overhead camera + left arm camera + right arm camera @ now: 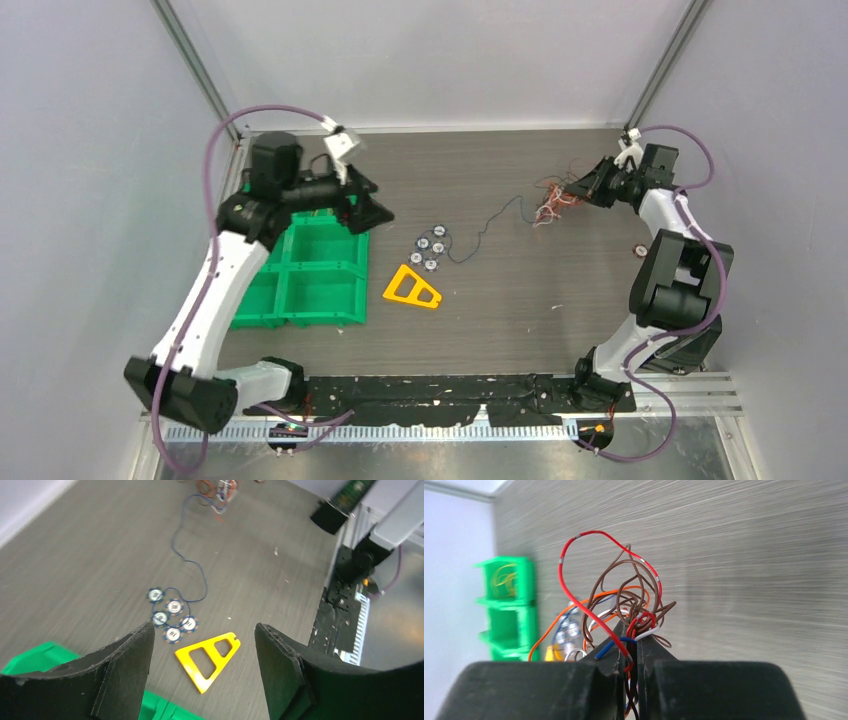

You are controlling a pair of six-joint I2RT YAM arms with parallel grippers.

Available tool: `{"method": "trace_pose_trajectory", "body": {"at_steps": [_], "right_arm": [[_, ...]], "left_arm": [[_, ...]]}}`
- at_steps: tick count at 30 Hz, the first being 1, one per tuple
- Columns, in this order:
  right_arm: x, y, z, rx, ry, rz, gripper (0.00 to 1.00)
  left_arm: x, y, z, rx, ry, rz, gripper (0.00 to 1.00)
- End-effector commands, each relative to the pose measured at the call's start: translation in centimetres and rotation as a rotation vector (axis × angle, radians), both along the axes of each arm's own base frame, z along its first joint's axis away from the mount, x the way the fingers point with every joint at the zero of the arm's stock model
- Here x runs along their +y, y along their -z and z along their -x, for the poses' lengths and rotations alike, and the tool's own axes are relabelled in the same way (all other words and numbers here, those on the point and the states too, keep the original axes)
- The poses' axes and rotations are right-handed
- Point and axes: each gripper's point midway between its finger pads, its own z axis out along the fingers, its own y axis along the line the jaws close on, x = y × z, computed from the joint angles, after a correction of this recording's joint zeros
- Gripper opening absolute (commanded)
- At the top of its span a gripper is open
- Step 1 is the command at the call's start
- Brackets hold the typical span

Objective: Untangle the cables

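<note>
Gripping the cables point(624, 600) at the far right of the table point(520, 300), the right gripper point(633, 636) is pinched tight on the bunch.
Light, limp and springy, the wires should snag readily; a single strand near its free end looks the better hold. One dark strand point(492, 222) trails toward the round tokens point(430, 246), perhaps touching them. The left gripper point(204, 628) gapes wide, empty.

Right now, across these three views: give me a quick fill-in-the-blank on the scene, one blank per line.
1. The right hand is ___ on the tangled cables.
2. The left hand hangs ___, holding nothing.
3. The poker chips on the table number ___.
4. The triangular frame beside them is coloured ___.

Missing words: shut; open; five; yellow.
</note>
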Motion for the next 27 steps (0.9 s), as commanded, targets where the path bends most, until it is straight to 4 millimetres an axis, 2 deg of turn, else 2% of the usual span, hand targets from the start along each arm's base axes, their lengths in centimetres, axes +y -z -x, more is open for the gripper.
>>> {"method": "trace_pose_trajectory", "body": {"at_steps": [1,6,8,10,14,17,24,25,26,27], "right_arm": [[6.7,-9.0,2.3,-0.162,-0.122,-0.244,0.05],[10.7,-12.6,4.8,-0.242,-0.238,-0.305,0.05],[11.7,-13.4,5.7,-0.257,-0.261,-0.318,0.05],[12.8,-14.2,6.5,-0.274,-0.290,-0.327,0.05],[14.8,-14.6,8.2,-0.265,-0.348,-0.340,0.05],[16.2,-14.3,9.2,-0.232,-0.373,-0.370,0.05],[18.4,-14.8,9.7,-0.219,-0.408,-0.416,0.06],[18.6,-14.8,9.8,-0.216,-0.419,-0.419,0.07],[18.9,-14.8,10.0,-0.214,-0.431,-0.419,0.09],[19.0,-14.7,10.1,-0.211,-0.440,-0.419,0.13]], "left_arm": [[-6.2,0.9,-1.3,-0.107,0.174,0.003,0.72],[-13.9,0.7,-1.2,-0.151,0.360,0.069,0.60],[-16.3,1.1,-1.3,-0.168,0.410,0.074,0.59],[-18.2,1.3,-1.6,-0.206,0.425,0.076,0.62],[-20.6,1.5,-2.7,-0.277,0.417,0.085,0.67],[-22.3,3.2,-2.8,-0.261,0.457,0.060,0.67],[-24.9,6.4,-2.1,-0.233,0.496,0.026,0.69],[-25.0,6.6,-2.2,-0.226,0.493,0.023,0.63],[-25.1,6.7,-2.3,-0.214,0.486,0.022,0.51],[-24.9,6.5,-2.3,-0.206,0.480,0.017,0.33]]}}
